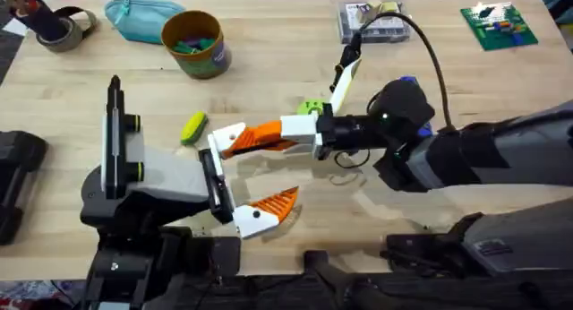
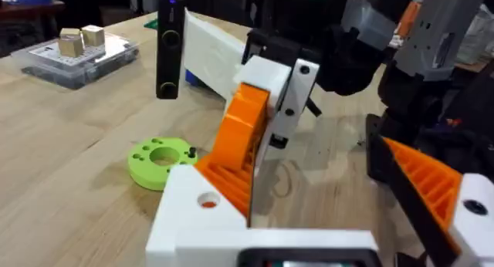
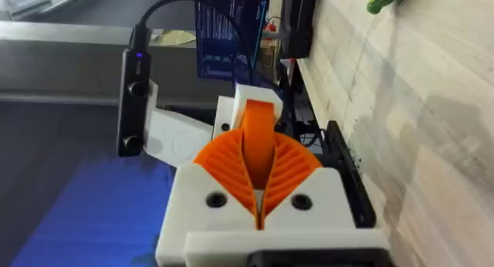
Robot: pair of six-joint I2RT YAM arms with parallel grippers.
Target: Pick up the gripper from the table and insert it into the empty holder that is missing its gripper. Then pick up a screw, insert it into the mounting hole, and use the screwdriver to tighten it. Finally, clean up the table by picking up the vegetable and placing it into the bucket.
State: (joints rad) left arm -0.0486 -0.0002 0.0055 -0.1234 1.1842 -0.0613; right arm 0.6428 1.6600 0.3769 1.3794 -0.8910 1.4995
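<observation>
My right gripper [image 1: 255,140] reaches in from the right, shut on the small orange ribbed gripper [image 1: 235,145]. It holds that piece against the white pointed holder [image 1: 228,133] on the black bar at the lower left. The left wrist view has the orange piece [image 2: 235,140] standing on the bare holder [image 2: 201,213]. My left gripper [image 1: 242,177] stands open; its near mount carries an orange pad [image 1: 273,202]. The yellow-green vegetable [image 1: 193,127] lies just left of the holder. The mustard bucket [image 1: 195,43] stands at the back. A bit of the screwdriver's blue handle [image 1: 408,80] peeks from behind the right arm.
A green disc [image 1: 311,107] lies just behind the right gripper. A teal pouch [image 1: 139,14] and a tape roll [image 1: 63,28] are at the back left. A clear box [image 1: 372,21] and a green board [image 1: 499,25] are at the back right.
</observation>
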